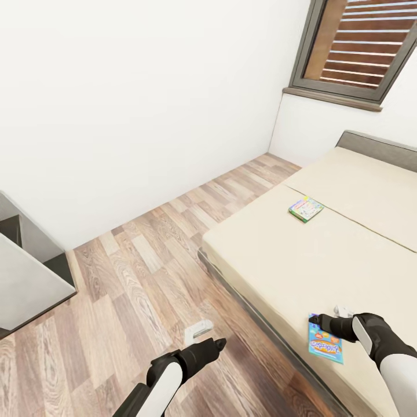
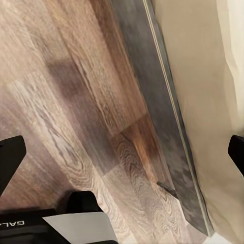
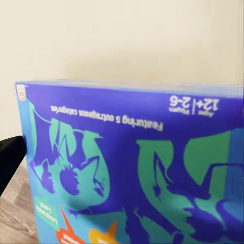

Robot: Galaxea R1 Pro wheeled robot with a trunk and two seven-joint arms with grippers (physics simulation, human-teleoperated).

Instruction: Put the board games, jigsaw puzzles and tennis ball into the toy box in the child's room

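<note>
Two board games lie on the beige bed (image 1: 272, 260). A small blue one (image 1: 326, 343) sits near the bed's front edge, and a green-and-white one (image 1: 306, 209) lies further back by the mattress seam. My right gripper (image 1: 318, 320) hovers just over the blue box's far corner. In the right wrist view the blue box (image 3: 132, 168) is very close, with one black finger (image 3: 9, 158) far out at its side, so the jaws stand open. My left gripper (image 1: 218, 346) hangs open above the wood floor beside the bed, holding nothing, both fingers (image 2: 10, 157) spread wide.
The dark bed frame edge (image 2: 173, 147) runs along the plank floor (image 1: 139, 272). A small white piece by my left gripper is part of the gripper itself. A grey piece of furniture (image 1: 23, 272) stands at the left. A slatted window (image 1: 359, 40) is above the bed's head.
</note>
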